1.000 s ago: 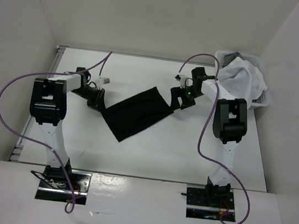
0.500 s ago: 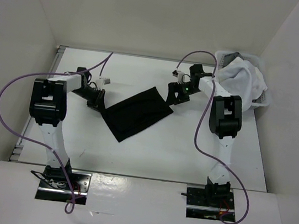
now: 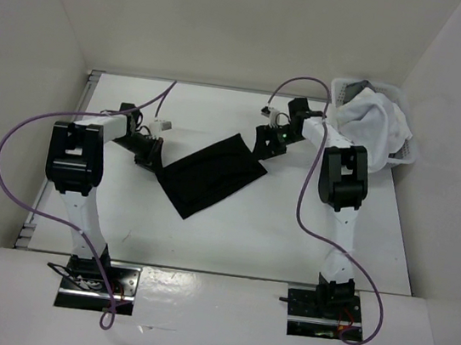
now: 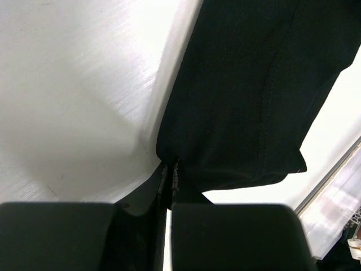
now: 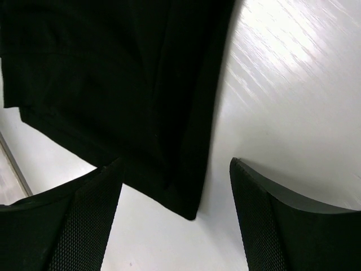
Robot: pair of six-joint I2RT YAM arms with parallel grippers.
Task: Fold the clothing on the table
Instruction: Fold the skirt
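**Black clothing laid out diagonally, one hand pinching, one wide open**

The black clothing point(image 3: 211, 172) lies flat on the white surface point(image 3: 291, 232), roughly in the middle and a bit closer to the far edge. It runs diagonally, with its lower end pointing toward the near left and its upper end toward the far right corner.

The left hand point(image 4: 169, 172) is down at the clothing's left corner with its fingers pressed together. In the left wrist view it looks like a bit of the fabric edge is pinched between them. It's all black on black there, so I can't swear how much cloth is actually in the grip.

The right hand point(image 5: 177, 169) is at the opposite, far right corner of the clothing, fingers spread wide. The fabric's corner sits in the gap between them, and neither finger seems to touch it.

Over in the far right corner of the surface there's a white basket point(image 3: 406, 156) with a white cloth bundle point(image 3: 373, 122) piled in it, well apart from the clothing.
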